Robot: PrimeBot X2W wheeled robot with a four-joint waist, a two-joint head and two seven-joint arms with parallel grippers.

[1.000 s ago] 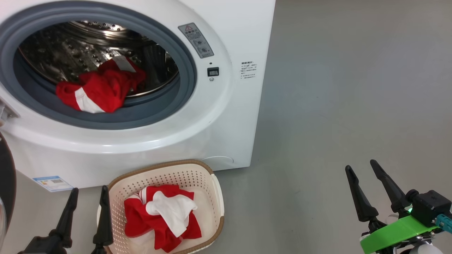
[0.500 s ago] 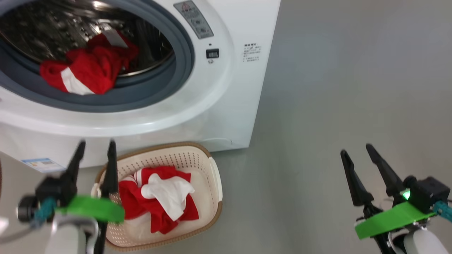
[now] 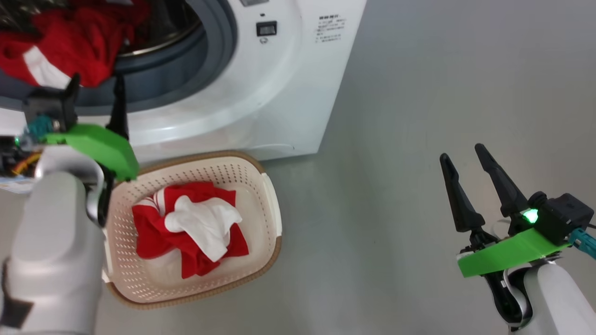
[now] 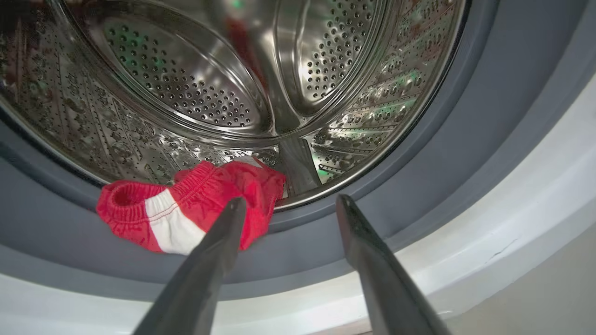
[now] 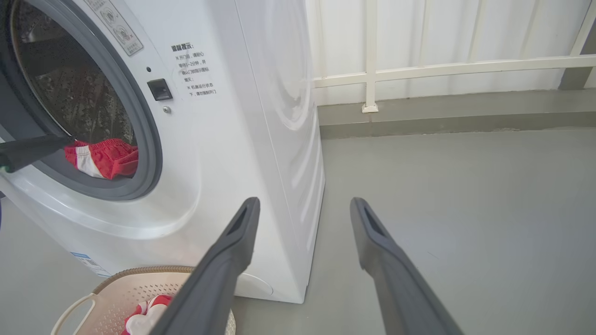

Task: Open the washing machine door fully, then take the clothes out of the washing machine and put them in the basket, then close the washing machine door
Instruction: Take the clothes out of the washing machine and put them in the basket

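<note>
Left wrist view, looking into the washing machine (image 4: 535, 195): a red and white garment (image 4: 186, 218) lies crumpled at the front lip of the drum (image 4: 186, 93), spilling onto the grey gasket (image 4: 489, 116). It is soft cloth, ribbed at a rolled hem, bright red with one white panel. The left gripper (image 4: 289, 200) points straight at it, jaws spread wide and empty. One dark tapered finger overlaps the cloth's right edge in the picture; whether it touches cannot be told.

A second ago this gripper sat beside the basket. It has since moved across to the drum mouth, and the head camera has tipped down as well. This suggests one load is already delivered and the next pick is beginning.

The drum is shiny perforated steel with a raised paddle, the gasket is matte rubber, and the cabinet is glossy white and boxy.

Head view: the basket (image 3: 272, 204), cream perforated plastic with a brown woven-look rim, stands on the floor (image 3: 396, 93) just in front of the machine. It holds a heap of clothes (image 3: 186, 223), white over red. The right gripper (image 3: 462, 152) hovers well apart over the smooth grey floor, jaws open, holding nothing
</note>
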